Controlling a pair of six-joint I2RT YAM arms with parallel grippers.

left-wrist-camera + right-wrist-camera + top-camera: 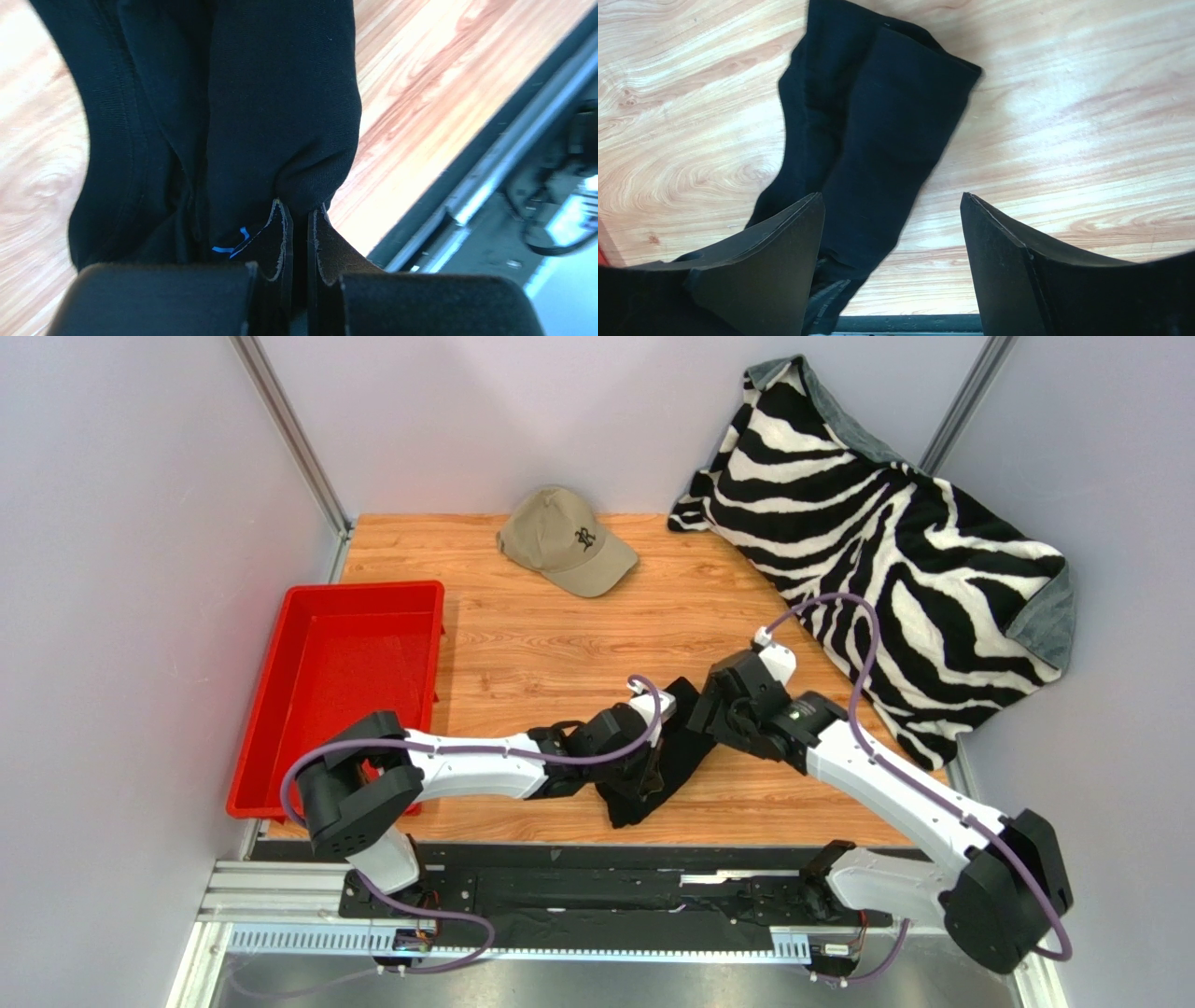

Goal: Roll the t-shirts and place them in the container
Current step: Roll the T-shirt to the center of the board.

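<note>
– Top external first: t-shirt [671, 753] position?
– Bunched into a long, narrow black strip on the wooden surface [533, 644], near the front edge, between the two arms. Well apart from the tan cap [568, 542], red tray [344, 679] and striped blanket [898, 546].
– And left tool [300, 213]?
– Left wrist view: all but closed, pinching a fold of the black cloth right at the fingertips. Remaining cloth stretched away from the tips, down on the wood.
– Then right tool [892, 197]?
– Right wrist view: spread wide, gripping nothing. Folded end of the t-shirt flat on the wood, ahead of and between the fingers, closer to the finger at frame left. Touching the cloth or not: cannot tell.
</note>
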